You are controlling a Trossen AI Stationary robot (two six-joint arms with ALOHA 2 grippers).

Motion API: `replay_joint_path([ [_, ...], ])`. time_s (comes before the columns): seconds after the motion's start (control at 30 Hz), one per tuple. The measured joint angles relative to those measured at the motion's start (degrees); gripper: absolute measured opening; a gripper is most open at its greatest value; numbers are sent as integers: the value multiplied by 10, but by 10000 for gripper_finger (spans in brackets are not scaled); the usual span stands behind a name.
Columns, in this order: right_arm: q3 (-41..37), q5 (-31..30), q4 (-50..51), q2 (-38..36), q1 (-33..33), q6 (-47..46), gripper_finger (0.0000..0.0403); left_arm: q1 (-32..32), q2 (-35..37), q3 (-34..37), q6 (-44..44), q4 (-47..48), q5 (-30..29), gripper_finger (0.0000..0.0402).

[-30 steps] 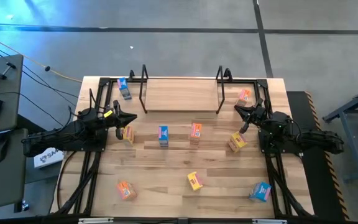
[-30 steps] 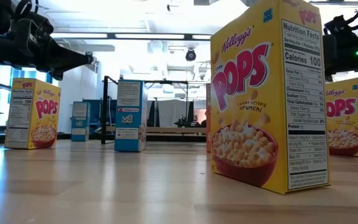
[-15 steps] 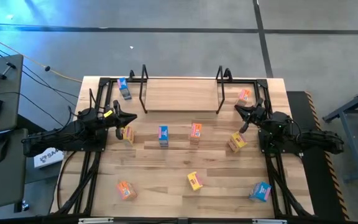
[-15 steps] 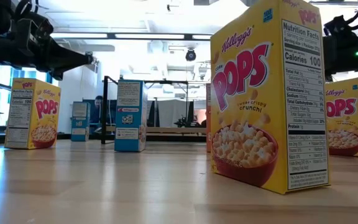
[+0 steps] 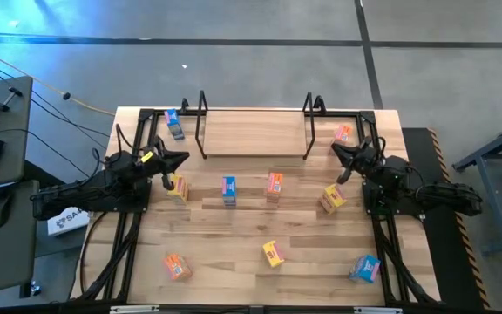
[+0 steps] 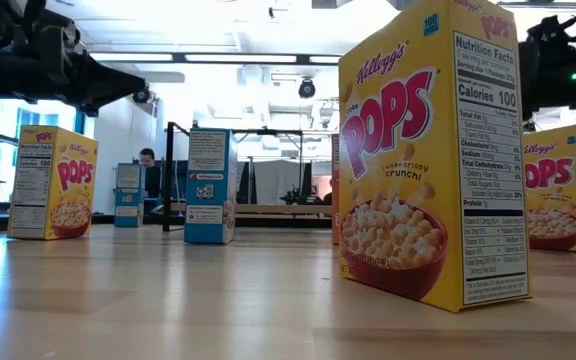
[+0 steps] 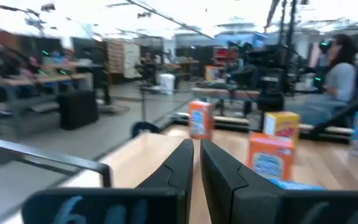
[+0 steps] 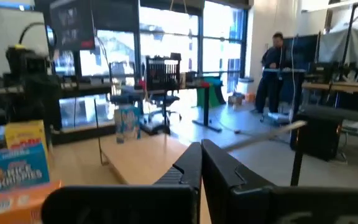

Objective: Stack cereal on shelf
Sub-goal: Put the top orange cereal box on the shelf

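The shelf [image 5: 255,133] is bare at the far side of the desk [image 5: 234,253] — cereal [image 5: 228,189] is spread nearby. Both tools, left tool [image 5: 179,158] and right tool [image 5: 338,149], are pressed together, holding nothing.

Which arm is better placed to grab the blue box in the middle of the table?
Left, probably. The left gripper hovers nearer the middle blue box, with only a yellow box close by. The right gripper sits farther off, past the orange box. Both grippers' fingers are shut and empty.
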State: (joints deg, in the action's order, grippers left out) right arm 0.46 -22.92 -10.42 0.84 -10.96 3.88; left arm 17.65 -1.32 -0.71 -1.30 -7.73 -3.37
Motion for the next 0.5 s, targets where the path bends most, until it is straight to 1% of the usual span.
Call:
replay_joint_path([
  [0.17,0,-10,-65,0,0,-28,0,0,0,0,16,-1,-16,21],
  [0.23,1,-22,-99,0,0,-29,0,0,0,0,17,-3,-31,21],
  [0.3,6,-42,-98,0,0,-30,0,0,0,0,17,-12,-44,21],
  [0.4,23,-82,-94,0,0,-30,3,0,0,0,17,-12,-47,21],
  [0.5,48,-136,-51,0,0,-32,17,0,0,0,12,-13,-51,21],
])
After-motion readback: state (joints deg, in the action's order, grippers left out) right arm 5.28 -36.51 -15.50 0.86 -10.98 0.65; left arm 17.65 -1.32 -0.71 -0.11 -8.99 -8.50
